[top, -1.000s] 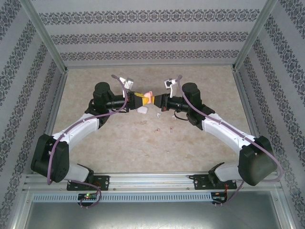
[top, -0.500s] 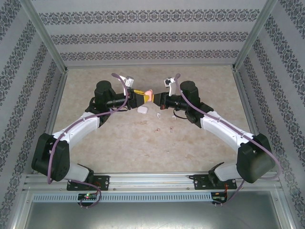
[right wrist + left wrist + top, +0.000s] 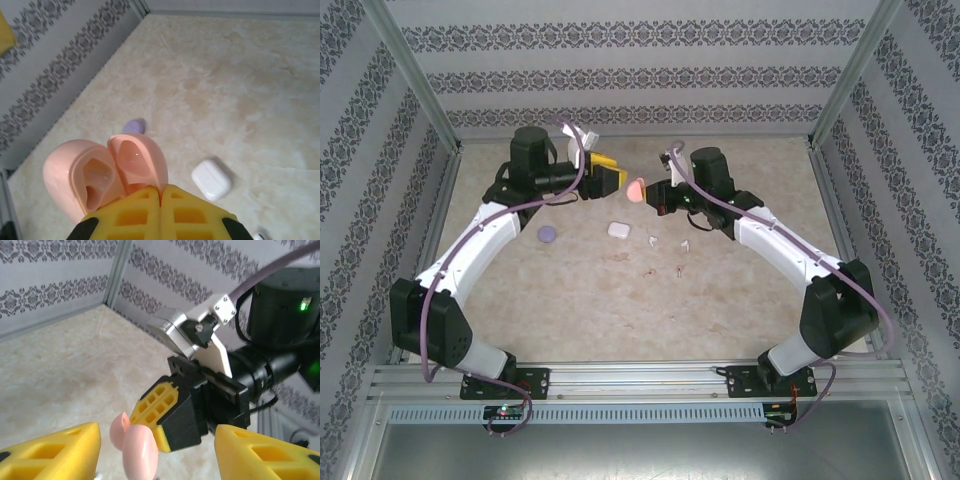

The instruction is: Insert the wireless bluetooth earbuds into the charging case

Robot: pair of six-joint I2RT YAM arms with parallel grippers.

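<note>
While the wireless bluetooth earbuds (image 3: 653, 240) lie loose as a few tiny stemmed specks about the middle of the counter (image 3: 760, 310), too small to tell their colours surely, the pink charging case (image 3: 102, 172) hangs in the air above the counter's far half. Its lid is swung open, so the hollows of both halves face the right wrist camera. The right fingers (image 3: 135, 220) are clenched together on the case's lower edge, their yellow tips meeting under it. The left fingers (image 3: 52, 450) stand released and spread wide, gripping nothing; seen from above they sit just left of the case with a gap between. A shut white case (image 3: 618, 229) rests on the counter just left of the earbuds. A small purple case (image 3: 547, 234) lies farther toward the left edge, well apart from both.
</note>
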